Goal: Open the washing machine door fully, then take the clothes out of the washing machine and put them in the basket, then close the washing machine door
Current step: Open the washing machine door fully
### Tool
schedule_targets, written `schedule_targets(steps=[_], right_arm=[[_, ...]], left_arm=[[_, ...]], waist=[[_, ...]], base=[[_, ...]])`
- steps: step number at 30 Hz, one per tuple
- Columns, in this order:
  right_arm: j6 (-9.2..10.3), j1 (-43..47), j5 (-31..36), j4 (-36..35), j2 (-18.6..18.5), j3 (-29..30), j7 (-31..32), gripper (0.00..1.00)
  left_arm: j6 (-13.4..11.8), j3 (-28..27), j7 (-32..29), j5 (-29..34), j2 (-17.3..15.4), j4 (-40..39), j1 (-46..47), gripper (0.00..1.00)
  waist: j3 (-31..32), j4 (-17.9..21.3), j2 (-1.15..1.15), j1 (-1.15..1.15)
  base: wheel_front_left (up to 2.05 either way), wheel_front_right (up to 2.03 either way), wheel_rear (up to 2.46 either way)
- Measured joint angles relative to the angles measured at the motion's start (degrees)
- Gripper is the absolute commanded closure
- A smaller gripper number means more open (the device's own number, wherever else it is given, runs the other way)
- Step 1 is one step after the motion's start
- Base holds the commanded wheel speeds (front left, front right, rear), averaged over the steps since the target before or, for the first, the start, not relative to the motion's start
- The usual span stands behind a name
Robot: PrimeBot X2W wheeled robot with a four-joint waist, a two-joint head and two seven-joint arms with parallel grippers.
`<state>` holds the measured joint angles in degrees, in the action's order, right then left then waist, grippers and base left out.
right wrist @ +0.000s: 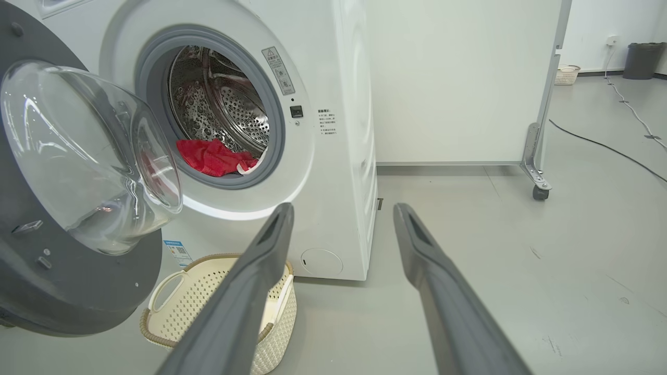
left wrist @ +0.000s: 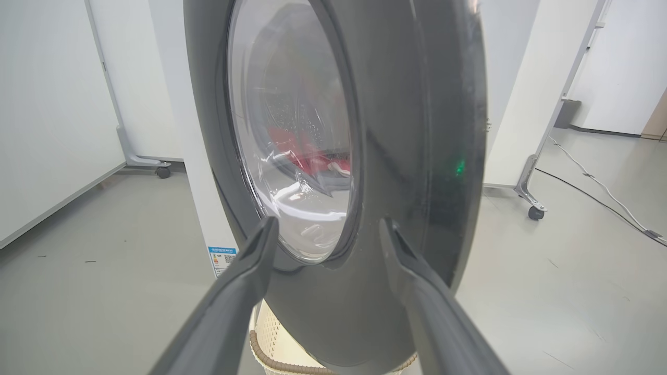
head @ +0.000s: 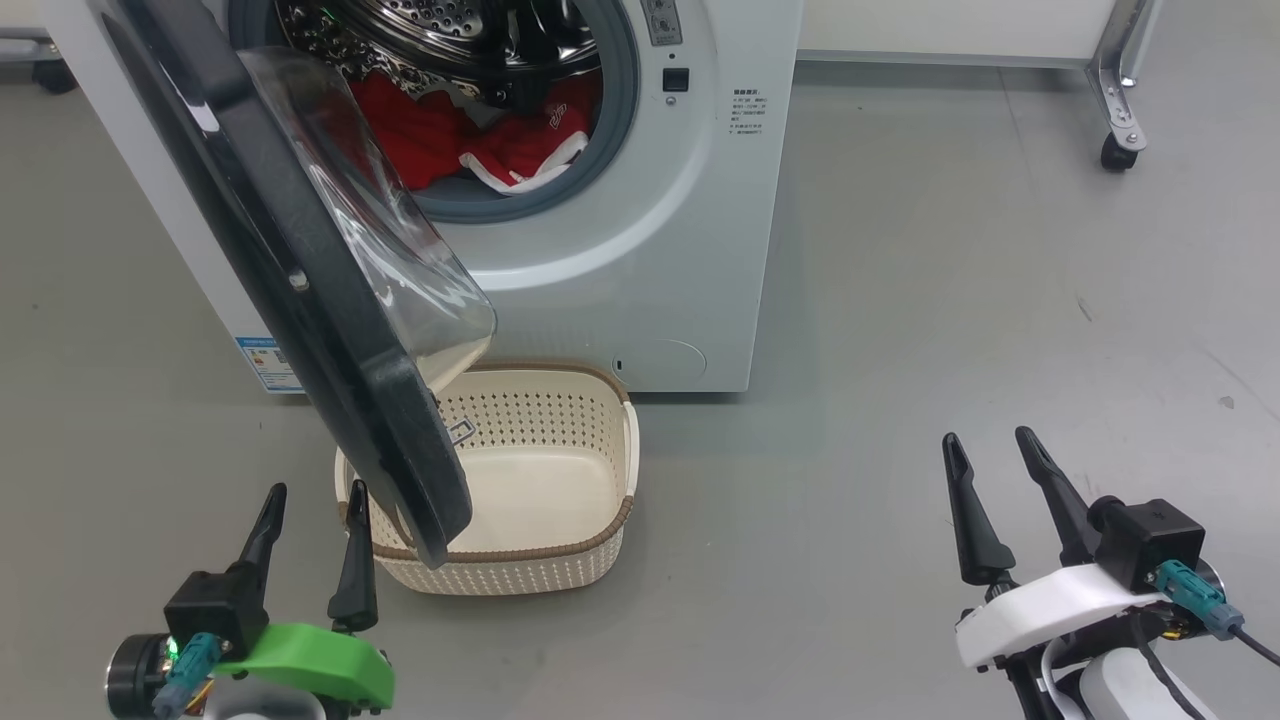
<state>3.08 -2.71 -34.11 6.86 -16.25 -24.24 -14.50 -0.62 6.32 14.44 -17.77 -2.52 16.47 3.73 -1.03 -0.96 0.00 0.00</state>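
Washing machine door point(head: 330, 330) hangs part-way open on the left, its lower edge over the cream basket point(head: 600, 530), which sits on the floor just before the washing machine point(head: 650, 260). Red clothes point(head: 430, 135) lie in the drum. The left gripper point(head: 316, 492) is spread wide and empty, fingers aimed at the door's outer face close by. The right gripper point(head: 988, 438), well off to the right, gapes equally wide, holding nothing, above bare floor.

No text legible. On big white front-loading washing machine point(head: 650, 250): small blue corner label point(head: 268, 365), dark print block point(head: 745, 115), grey sticker point(head: 660, 20), all too small. Mark on red jersey clothes point(head: 420, 135) unreadable.
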Motion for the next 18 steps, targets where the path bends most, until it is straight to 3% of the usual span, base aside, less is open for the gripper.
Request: schedule_targets(steps=[18], right_arm=[[-1.27, 0.98, 0.78, 0.14, 1.81, 2.15, 0.00, 0.00]], left_arm=[[0.26, -0.26, 0.00, 0.16, 0.05, 0.14, -0.09, 0.00]], waist=[[0.11, -0.13, 0.00, 0.00]], base=[[0.00, 0.00, 0.00]])
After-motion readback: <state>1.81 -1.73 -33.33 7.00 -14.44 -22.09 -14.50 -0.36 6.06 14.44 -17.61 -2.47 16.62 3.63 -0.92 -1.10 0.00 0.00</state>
